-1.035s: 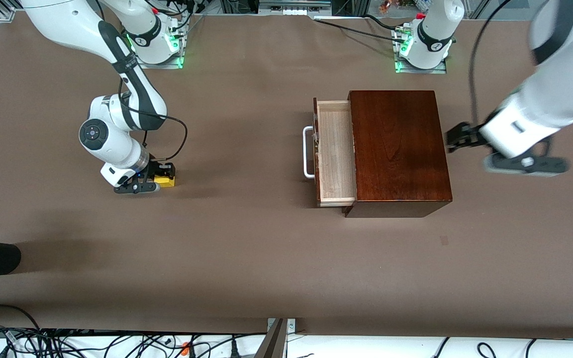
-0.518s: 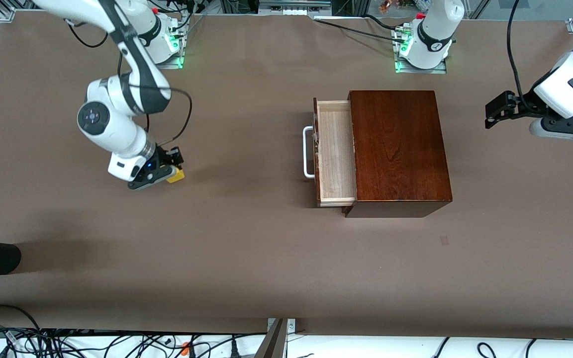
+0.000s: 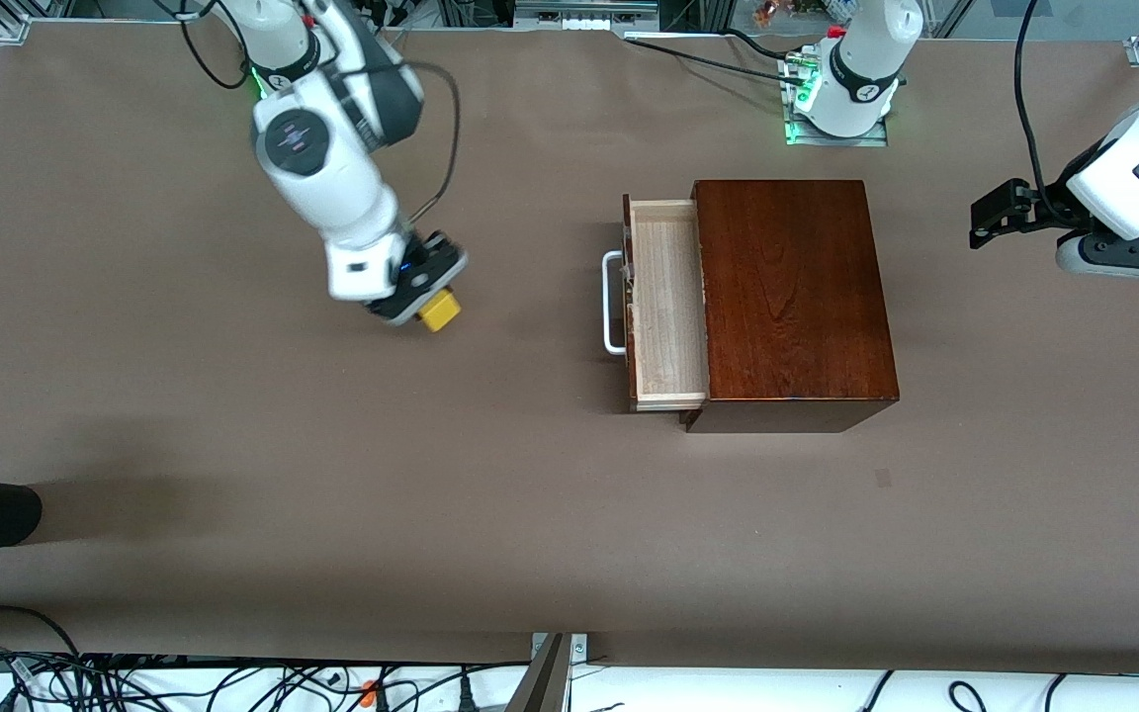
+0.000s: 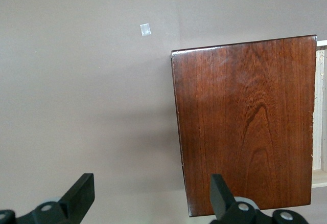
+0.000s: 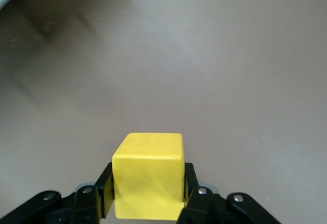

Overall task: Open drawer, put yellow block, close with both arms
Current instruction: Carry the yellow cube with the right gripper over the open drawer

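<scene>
- Across the whole scene lies the brown tabletop (image 3: 490,514), carrying everything else.
- Toward the left arm's end of it stands the dark reddish-brown wooden box (image 3: 792,297), its grained top also filling much of the left wrist view (image 4: 245,127).
- From the side of the box that faces the right arm's end, the drawer (image 3: 666,302) is slid partly out, its pale inside bare, with the white U-shaped handle (image 3: 612,303) on its dark front.
- Over the bare tabletop near the left arm's end, well apart from the box, hangs the left gripper (image 3: 987,220); its jaws stand wide apart, with nothing between them (image 4: 148,198).
- Up in the air over the tabletop, between the right arm's base and the drawer, is the right gripper (image 3: 431,297), its jaws clamped on two sides of the yellow block (image 5: 148,183).
- Just under that gripper the yellow block (image 3: 440,311) shows, clear of the tabletop and well apart from the drawer.
</scene>
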Motion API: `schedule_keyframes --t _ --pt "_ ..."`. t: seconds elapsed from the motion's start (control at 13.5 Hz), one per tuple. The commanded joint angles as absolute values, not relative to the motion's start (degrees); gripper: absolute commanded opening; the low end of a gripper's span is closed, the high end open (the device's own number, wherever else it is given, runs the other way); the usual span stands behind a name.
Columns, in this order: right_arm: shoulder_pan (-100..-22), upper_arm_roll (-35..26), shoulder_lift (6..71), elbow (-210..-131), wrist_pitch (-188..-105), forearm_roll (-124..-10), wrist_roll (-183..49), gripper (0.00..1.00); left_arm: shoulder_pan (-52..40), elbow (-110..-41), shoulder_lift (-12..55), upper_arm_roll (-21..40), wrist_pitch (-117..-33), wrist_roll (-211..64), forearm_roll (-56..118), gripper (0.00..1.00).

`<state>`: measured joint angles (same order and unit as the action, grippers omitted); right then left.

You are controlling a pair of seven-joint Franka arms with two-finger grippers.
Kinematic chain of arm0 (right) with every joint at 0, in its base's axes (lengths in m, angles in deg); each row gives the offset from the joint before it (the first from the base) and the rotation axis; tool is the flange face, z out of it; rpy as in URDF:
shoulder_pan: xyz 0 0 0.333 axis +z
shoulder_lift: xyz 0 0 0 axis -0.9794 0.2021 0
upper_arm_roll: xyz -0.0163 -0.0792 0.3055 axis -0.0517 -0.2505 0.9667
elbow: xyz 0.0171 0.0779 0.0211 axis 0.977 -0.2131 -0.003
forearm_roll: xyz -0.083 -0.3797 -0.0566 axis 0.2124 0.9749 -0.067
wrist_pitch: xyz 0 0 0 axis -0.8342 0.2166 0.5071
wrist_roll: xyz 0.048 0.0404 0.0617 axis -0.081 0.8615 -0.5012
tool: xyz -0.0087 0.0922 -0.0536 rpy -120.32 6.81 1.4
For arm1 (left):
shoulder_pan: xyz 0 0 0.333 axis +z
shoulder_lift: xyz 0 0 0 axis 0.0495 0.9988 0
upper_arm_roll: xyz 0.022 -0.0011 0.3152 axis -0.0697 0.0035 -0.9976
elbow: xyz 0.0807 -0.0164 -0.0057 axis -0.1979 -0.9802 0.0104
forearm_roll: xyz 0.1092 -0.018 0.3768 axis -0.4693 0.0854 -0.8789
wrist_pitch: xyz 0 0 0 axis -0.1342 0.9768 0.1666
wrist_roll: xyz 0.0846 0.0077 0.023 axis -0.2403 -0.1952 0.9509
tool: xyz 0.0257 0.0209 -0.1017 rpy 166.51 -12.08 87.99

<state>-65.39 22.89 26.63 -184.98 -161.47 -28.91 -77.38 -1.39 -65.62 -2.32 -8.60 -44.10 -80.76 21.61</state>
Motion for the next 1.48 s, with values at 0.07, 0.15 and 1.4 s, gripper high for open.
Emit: schedule_keyframes --t 0.07,0.15,1.4 --pt "-53.9 22.6 39.7 -159.3 -145.0 -21.8 -77.9 0.27 -0.9 -66.4 -3.6 -8.2 -43.6 -82.0 22.4 1.00" --pt "-51.6 22.6 42.3 -154.9 -142.0 -20.2 -77.3 0.27 -0.9 -66.3 -3.6 -8.2 -43.6 -82.1 22.4 1.00" --pt "-34.4 20.4 58.6 -134.5 -143.8 -8.3 -80.4 0.26 -0.9 -65.4 -3.2 -8.2 -42.9 -82.0 22.6 1.00"
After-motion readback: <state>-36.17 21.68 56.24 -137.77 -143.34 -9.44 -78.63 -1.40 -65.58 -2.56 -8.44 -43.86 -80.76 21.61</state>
